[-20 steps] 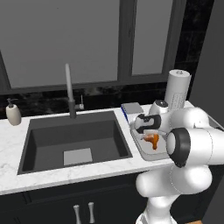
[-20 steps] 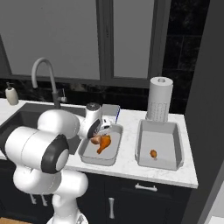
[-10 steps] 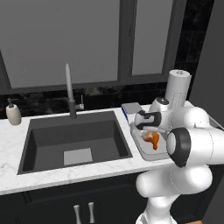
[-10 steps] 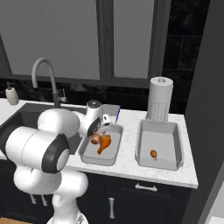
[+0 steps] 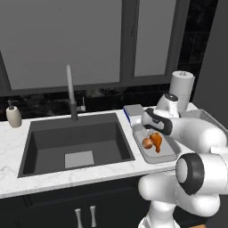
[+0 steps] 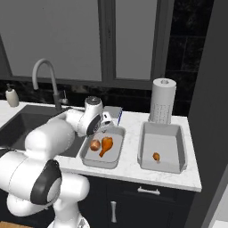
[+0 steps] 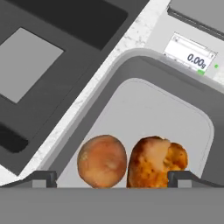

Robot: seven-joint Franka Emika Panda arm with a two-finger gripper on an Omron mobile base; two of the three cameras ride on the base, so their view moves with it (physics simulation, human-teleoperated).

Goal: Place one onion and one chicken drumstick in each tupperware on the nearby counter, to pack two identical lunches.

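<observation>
Gripper (image 7: 112,181) released, empty, above near tub (image 6: 116,133); onion (image 7: 102,160) touching drumstick (image 7: 153,162) at its 3 o'clock. Retreat straight up, avoid nudging either. Far tub (image 6: 178,133) lacks onion.

Even, flat rendered light, slightly soft

Two tupperwares stand on the counter (image 6: 131,164): one (image 6: 116,133) near the sink, one (image 6: 147,131) toward its right end. One onion (image 6: 95,145), two drumsticks (image 6: 106,145) (image 6: 156,156).

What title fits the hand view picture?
Onion and drumstick lying side by side in a grey tupperware.
</observation>
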